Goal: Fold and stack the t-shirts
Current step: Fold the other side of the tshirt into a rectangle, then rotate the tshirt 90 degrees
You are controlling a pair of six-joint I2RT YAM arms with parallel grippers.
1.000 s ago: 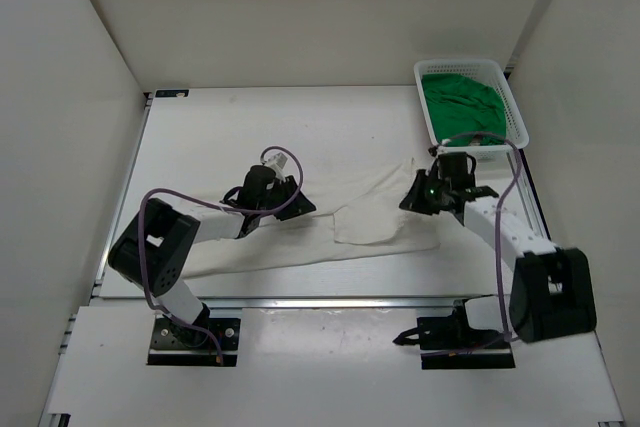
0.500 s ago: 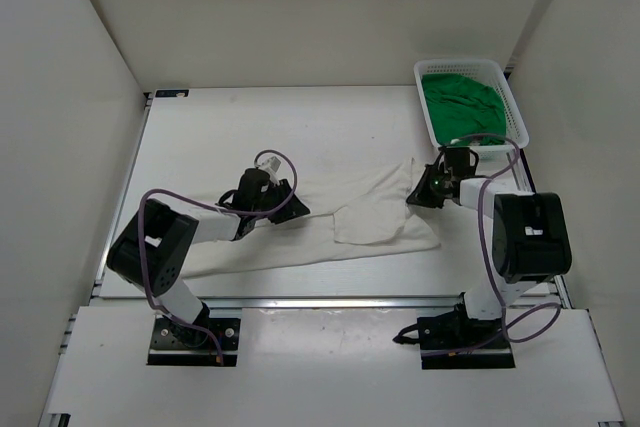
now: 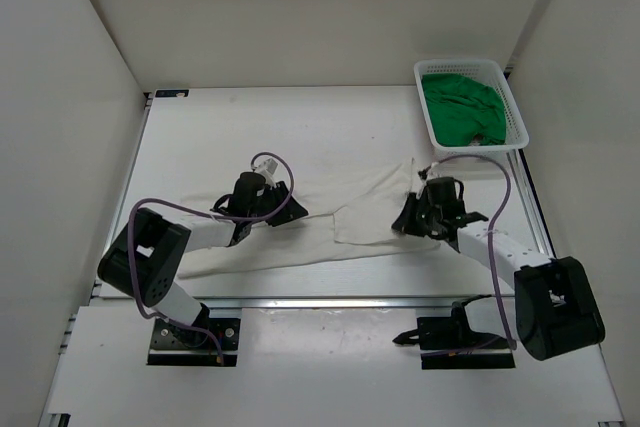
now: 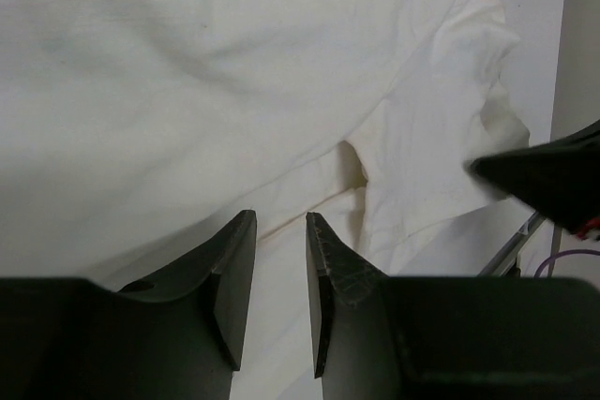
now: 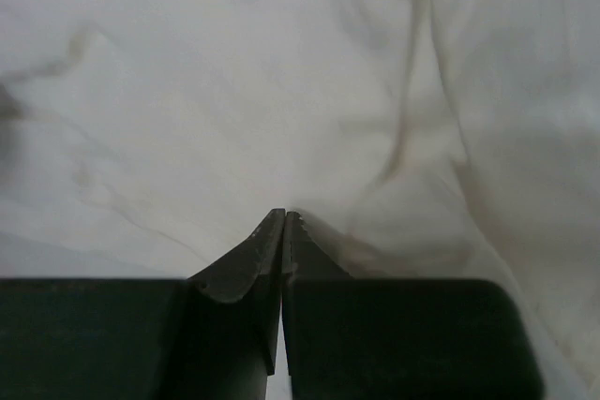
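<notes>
Tabletop: the white shirt is partly folded, the green shirt is kept in the basket; nothing is stacked. Left gripper is held parted, right gripper closed.

The left arm and right arm share 1 build: plain white links between bulky black joint housings, each on a black base plate at the near edge. 1 thin purple cable loops along each arm. The left gripper and right gripper have matte black fingers, inner faces finely ridged.
</notes>
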